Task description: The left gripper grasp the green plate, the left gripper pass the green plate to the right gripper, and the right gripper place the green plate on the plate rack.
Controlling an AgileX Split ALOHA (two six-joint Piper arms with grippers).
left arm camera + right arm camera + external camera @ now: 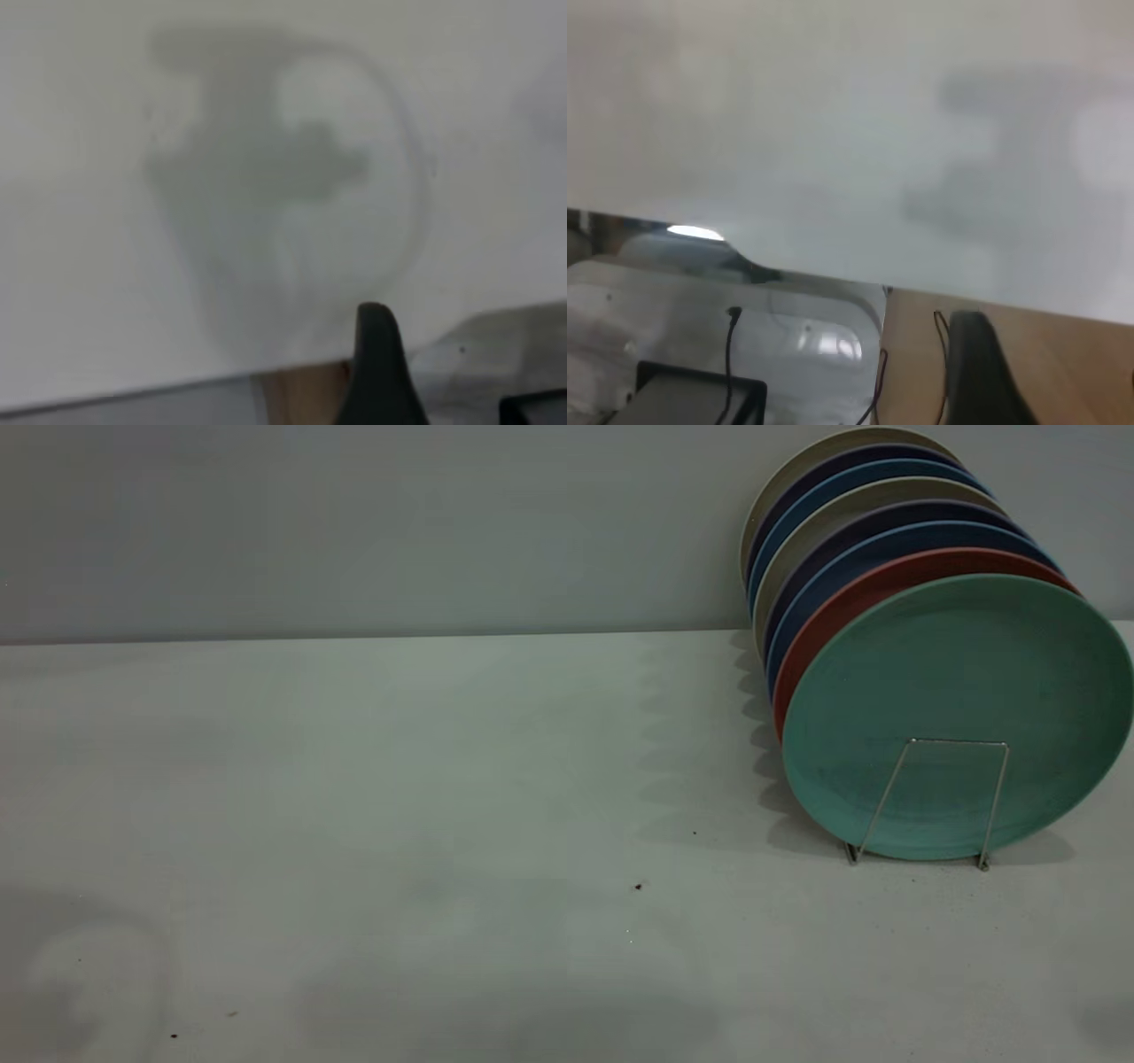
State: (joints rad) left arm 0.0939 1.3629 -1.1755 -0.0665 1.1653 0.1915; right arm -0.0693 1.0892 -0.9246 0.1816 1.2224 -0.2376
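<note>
The green plate (pixel 957 682) stands upright in the front slot of the plate rack (pixel 961 741) at the right of the table, leaning back on the plates behind it. A squared wire loop of the rack crosses its lower face. Neither gripper shows in the exterior view. The left gripper (pixel 381 372) shows only as a dark tip over the bare table near its edge, with nothing seen in it. The right gripper (pixel 979 363) shows as a dark tip over a wooden surface beyond the table's edge, also with nothing seen in it.
Behind the green plate stand a salmon-pink plate (pixel 850 598), several blue plates (pixel 824 580) and beige ones. The white table (pixel 399 797) meets a grey wall at the back. A black box (pixel 691 398) and cables lie off the table.
</note>
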